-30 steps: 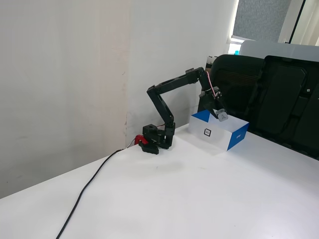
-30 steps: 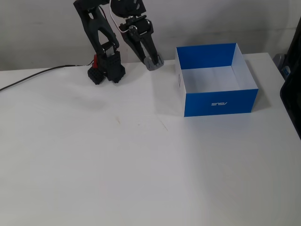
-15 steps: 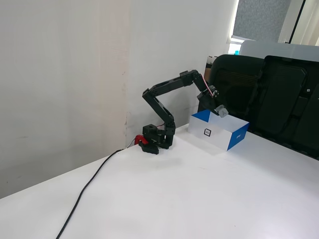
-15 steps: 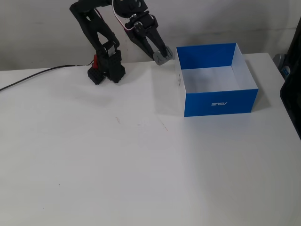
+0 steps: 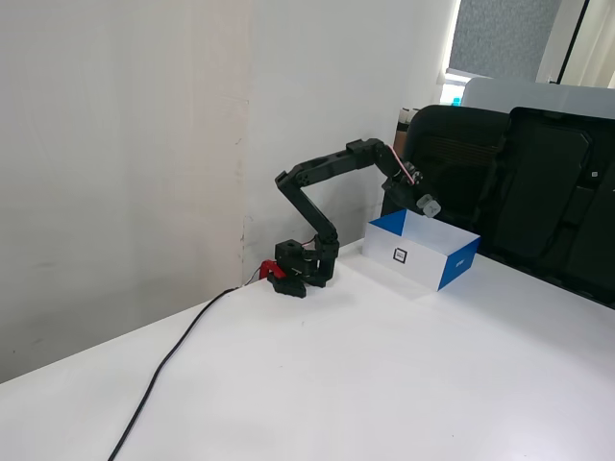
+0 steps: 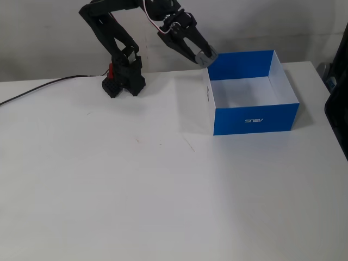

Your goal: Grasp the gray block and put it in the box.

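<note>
Gray block (image 6: 207, 56) tilted in gripper (image 6: 205, 56) above box (image 6: 254, 117) corner

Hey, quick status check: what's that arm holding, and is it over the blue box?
Pincer shut on gray block, held in the air. At the box near corner rim, not yet over the middle. Box empty, nothing in the way.

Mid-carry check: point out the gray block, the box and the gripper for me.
gray block (image 6: 206, 56), a fixed view, its exposed face.
box (image 6: 255, 120), a fixed view, blue front wall.
gripper (image 6: 205, 57), a fixed view, between the fingertips.
</note>
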`<state>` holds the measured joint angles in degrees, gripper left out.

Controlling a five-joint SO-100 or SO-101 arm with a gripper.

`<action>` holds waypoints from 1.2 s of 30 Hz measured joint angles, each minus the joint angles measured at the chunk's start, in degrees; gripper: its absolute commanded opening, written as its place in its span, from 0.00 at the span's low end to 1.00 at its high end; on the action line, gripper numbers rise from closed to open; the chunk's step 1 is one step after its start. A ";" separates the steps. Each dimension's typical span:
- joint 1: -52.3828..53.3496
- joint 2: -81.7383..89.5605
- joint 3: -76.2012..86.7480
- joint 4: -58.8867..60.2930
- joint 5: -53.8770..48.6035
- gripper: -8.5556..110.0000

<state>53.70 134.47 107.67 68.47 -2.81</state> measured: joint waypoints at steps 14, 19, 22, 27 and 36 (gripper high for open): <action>8.53 -5.54 5.89 -13.36 0.18 0.07; 10.46 -12.13 5.45 -15.29 0.62 0.07; 11.07 -16.96 2.99 -15.47 1.23 0.07; 11.16 -25.40 -2.72 -15.38 1.58 0.07; 11.16 -37.00 -15.64 -7.82 3.16 0.12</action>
<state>64.86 97.47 92.02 60.64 0.35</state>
